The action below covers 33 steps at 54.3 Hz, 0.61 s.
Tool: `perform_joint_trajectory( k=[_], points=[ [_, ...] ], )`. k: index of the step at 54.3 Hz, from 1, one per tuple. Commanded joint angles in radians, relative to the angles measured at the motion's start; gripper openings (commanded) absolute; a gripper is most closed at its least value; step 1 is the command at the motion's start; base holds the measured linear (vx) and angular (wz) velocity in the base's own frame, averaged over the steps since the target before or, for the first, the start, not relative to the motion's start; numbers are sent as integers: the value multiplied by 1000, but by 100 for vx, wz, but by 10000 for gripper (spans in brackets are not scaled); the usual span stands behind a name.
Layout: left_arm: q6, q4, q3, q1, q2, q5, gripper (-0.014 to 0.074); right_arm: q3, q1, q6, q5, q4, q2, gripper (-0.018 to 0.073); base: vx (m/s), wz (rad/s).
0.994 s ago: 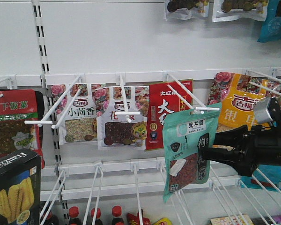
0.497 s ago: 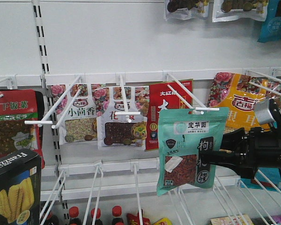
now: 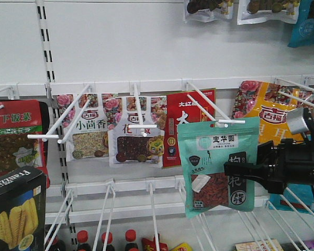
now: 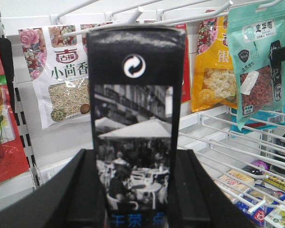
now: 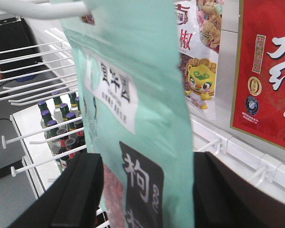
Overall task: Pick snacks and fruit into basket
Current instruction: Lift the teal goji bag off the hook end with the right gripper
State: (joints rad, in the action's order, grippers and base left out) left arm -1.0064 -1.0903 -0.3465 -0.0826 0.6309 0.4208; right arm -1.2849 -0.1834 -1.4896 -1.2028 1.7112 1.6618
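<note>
White pegboard shelving fills the background. At my right gripper (image 3: 231, 168) hangs the teal pouch (image 3: 215, 157), clamped near its right edge, its top at the tip of a white hook (image 3: 227, 122). Red goji berries show through its window, below a white label. My left gripper (image 4: 135, 206) clasps the black Franzzi box (image 4: 134, 118) upright.

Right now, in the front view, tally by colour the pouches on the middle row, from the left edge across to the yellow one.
Red pouches: 2
White pouches: 2
Teal pouch: 1
Yellow pouch: 1
Total: 6
</note>
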Motion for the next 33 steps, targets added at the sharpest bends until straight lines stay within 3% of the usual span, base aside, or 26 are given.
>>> perform_joint_trajectory(
  k=[1,7,24,33],
  points=[
    [-3,41,-29,0,0,42,3,-33,0,-12,-137,-86,-43,418,0,0],
    [-3,41,-29,0,0,42,3,-33,25,-48,-137,-92,-43,418,0,0],
    [-3,41,-29,0,0,42,3,-33,131,-25,-50,-89,-43,414,0,0],
    [-3,41,-29,0,0,42,3,-33,128,-24,-6,-86,-43,312,0,0]
  ],
)
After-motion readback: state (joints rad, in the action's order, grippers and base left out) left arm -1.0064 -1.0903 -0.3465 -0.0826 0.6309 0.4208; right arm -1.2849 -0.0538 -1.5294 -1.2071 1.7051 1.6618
